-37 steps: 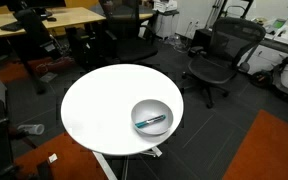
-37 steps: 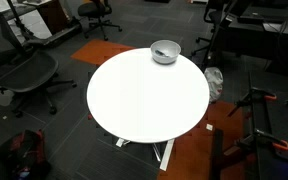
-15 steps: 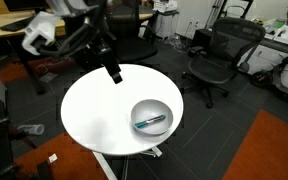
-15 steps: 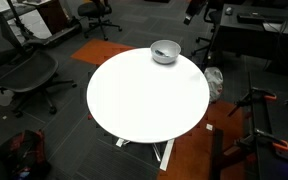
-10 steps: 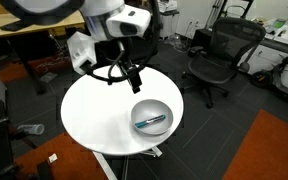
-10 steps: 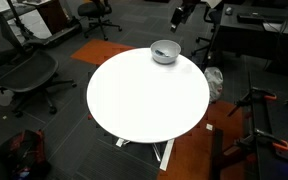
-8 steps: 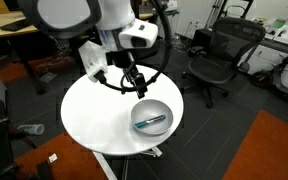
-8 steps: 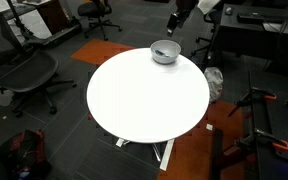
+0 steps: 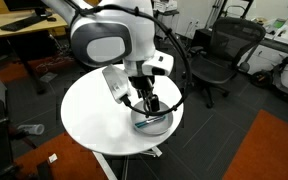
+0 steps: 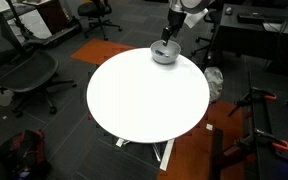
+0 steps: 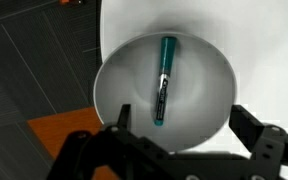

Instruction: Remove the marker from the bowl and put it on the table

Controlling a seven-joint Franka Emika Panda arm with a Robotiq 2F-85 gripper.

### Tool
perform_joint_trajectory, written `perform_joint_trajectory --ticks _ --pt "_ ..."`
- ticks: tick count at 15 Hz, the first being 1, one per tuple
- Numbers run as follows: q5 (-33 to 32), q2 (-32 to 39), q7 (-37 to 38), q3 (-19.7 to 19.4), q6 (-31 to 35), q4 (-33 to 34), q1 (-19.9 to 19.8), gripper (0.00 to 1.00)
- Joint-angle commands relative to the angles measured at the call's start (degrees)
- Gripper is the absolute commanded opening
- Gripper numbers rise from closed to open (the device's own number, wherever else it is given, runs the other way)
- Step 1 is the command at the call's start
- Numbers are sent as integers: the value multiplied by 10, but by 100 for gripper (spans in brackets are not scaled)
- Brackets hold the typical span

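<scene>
The teal-blue marker point(image 11: 164, 80) lies inside the light grey-white bowl point(image 11: 204, 70), seen from above in the wrist view. The bowl point(image 9: 162, 124) sits near the edge of the round white table point(image 9: 89, 110) in both exterior views, also bowl point(image 10: 164, 55) and table point(image 10: 144, 95). My gripper point(image 9: 149, 103) hangs just above the bowl point(image 10: 166, 38), open, its two dark fingers point(image 11: 184, 130) spread wide over the bowl's near rim. It holds nothing. In one exterior view the marker still shows below the arm.
Black office chairs point(image 9: 216, 55) and tan wooden desks point(image 9: 54, 18) stand around the table. Another chair point(image 10: 24, 75) and black stands point(image 10: 259, 110) are on the dark floor nearby. An orange carpet patch point(image 9: 274, 150) lies beside the table.
The arm swung into view from off the table, crossed over it and came down over the bowl. The marker and bowl have not moved.
</scene>
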Motion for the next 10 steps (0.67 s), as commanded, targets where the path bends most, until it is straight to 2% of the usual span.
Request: perform_joint_trajectory --ticks 1,10 --pt "15 56 -10 17 -42 73 -24 100" --pt "7 165 0 17 -140 209 -36 100"
